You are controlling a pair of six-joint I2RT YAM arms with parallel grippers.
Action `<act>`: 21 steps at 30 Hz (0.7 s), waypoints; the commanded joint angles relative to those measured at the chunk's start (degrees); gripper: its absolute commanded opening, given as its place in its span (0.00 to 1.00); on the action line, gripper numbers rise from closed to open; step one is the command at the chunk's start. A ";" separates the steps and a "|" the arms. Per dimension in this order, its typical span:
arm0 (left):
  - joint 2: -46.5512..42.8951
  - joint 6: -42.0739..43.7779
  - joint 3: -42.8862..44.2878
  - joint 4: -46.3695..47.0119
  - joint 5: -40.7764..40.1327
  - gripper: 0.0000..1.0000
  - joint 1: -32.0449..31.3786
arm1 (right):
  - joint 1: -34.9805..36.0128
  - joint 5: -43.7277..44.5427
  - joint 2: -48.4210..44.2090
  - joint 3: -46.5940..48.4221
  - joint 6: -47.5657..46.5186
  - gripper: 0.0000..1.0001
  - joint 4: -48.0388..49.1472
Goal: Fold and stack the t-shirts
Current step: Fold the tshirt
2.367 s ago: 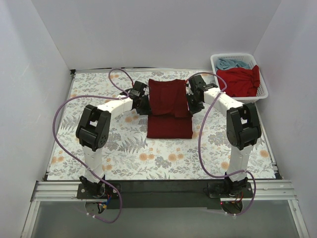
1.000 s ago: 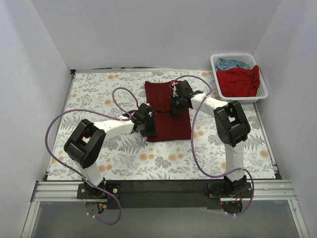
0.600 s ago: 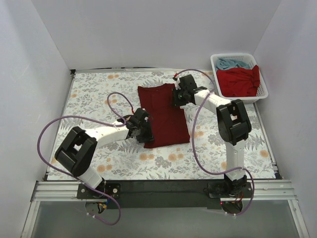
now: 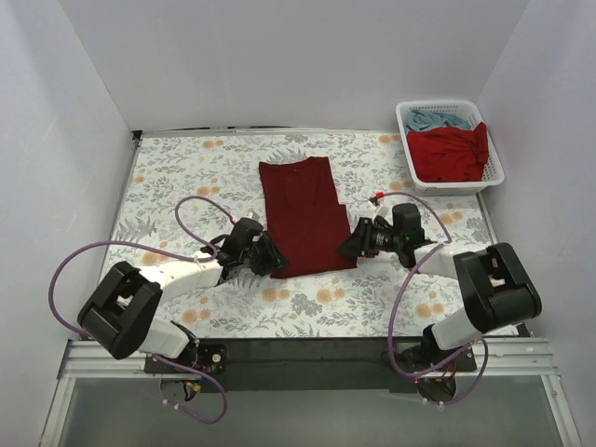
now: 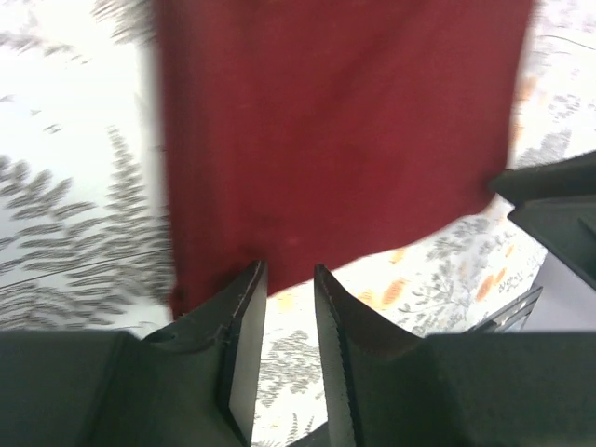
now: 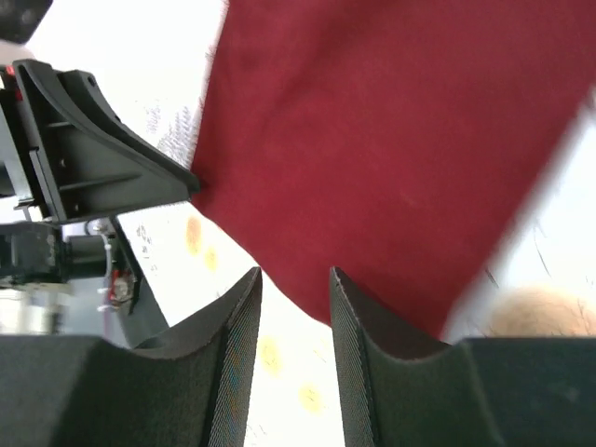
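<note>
Left end effector (image 4: 272, 264) and right end effector (image 4: 349, 247), both slightly spread (empty), flank the near corners of the maroon t-shirt (image 4: 303, 214), presumably to fold it.

Robot lab — white-walled enclosure (image 4: 298, 65)

The large dark maroon cloth t-shirt (image 4: 304, 216) is one even colour, plain throughout. The floral table cloth (image 4: 186, 177) under it is white, printed with grey-green fern leaves and pale orange blossoms. The white plastic lattice basket (image 4: 495, 173) holds a brighter red cloth shirt (image 4: 449, 154) and a light blue cloth shirt (image 4: 434, 119), both plain. The left arm (image 4: 182, 272) and the right arm (image 4: 438, 256) are white with black joints, and their looping cables (image 4: 70, 270) are purple.
</note>
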 commanded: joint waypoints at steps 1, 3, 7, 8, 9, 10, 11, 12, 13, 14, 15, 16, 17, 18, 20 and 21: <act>1.22 -5.33 -3.60 4.78 1.07 0.25 1.81 | -3.72 -6.93 4.97 -6.48 7.80 0.41 14.99; 0.96 -7.45 -7.01 5.05 1.78 0.21 3.30 | -4.79 -7.99 8.32 -8.78 10.10 0.41 19.05; -1.49 -11.75 -12.04 5.31 2.39 0.19 5.76 | -7.51 -10.10 11.31 -13.53 13.08 0.41 23.36; -2.81 -12.46 -12.74 5.31 2.57 0.19 6.21 | -7.78 -10.37 10.97 -14.23 13.87 0.41 24.15; -3.69 -12.81 -13.18 5.14 2.57 0.18 6.73 | -8.04 -10.46 10.36 -14.94 14.49 0.41 24.50; -4.39 -12.82 -13.80 5.05 2.57 0.18 7.35 | -8.04 -10.37 9.48 -15.03 14.59 0.41 24.42; -5.27 -12.56 -13.89 4.87 2.48 0.18 7.44 | -8.04 -10.28 7.03 -15.12 14.76 0.41 24.33; -7.11 -12.29 -13.72 4.26 2.40 0.18 7.44 | -8.04 -10.11 5.70 -15.21 15.02 0.41 24.24; -7.91 -11.85 -13.02 3.91 2.39 0.19 7.44 | -7.96 -10.11 4.12 -15.30 15.72 0.41 24.16; -8.96 -11.59 -12.58 3.47 2.48 0.19 7.44 | -7.78 -10.02 1.32 -15.21 16.08 0.42 24.07; -9.84 -10.63 -12.05 3.47 2.66 0.20 7.44 | -7.52 -10.10 -0.01 -15.03 16.52 0.42 24.07; -11.42 -10.10 -11.61 3.38 3.09 0.21 7.44 | -7.08 -10.02 -0.98 -14.42 16.95 0.42 24.07; -12.04 -9.83 -10.56 3.38 3.27 0.22 7.44 | -5.51 -9.93 -2.64 -13.90 17.13 0.42 24.07; -12.48 -9.57 -10.12 3.47 3.45 0.23 7.35 | -4.54 -9.67 -3.18 -13.28 17.22 0.42 24.16; -12.58 -9.21 -8.89 3.64 3.98 0.24 7.18 | -0.60 -8.35 -3.28 -11.17 17.83 0.43 24.33; -12.05 -9.21 -8.71 4.69 4.41 0.24 7.00 | 0.82 -7.74 -2.93 -10.30 17.84 0.43 24.42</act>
